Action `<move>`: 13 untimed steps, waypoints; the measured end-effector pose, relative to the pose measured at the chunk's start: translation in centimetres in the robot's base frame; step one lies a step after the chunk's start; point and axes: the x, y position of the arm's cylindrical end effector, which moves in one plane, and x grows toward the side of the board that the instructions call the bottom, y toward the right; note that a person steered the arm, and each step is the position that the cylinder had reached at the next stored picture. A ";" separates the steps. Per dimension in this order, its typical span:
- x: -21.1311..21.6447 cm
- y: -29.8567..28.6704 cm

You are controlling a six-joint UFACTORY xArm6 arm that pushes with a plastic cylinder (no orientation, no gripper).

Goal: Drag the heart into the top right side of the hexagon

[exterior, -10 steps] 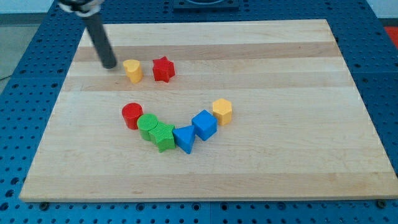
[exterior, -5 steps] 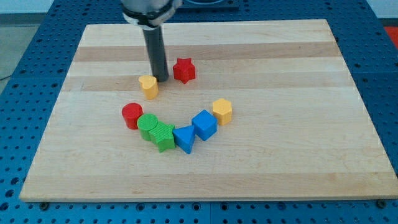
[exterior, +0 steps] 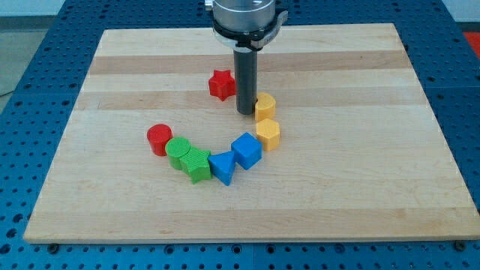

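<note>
end effector, a bare rod, sets my tip (exterior: 246, 112) against the yellow heart (exterior: 265, 106), above the yellow hexagon (exterior: 268, 135); red star (exterior: 220, 84) left.

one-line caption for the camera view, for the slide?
My tip sits left of the yellow heart block, which lies just above the yellow hexagon block on the wooden board.

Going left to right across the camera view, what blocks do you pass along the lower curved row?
Red cylinder → green blocks → blue triangle → blue cube → yellow hexagon.
</note>
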 end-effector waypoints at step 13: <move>0.5 -1.4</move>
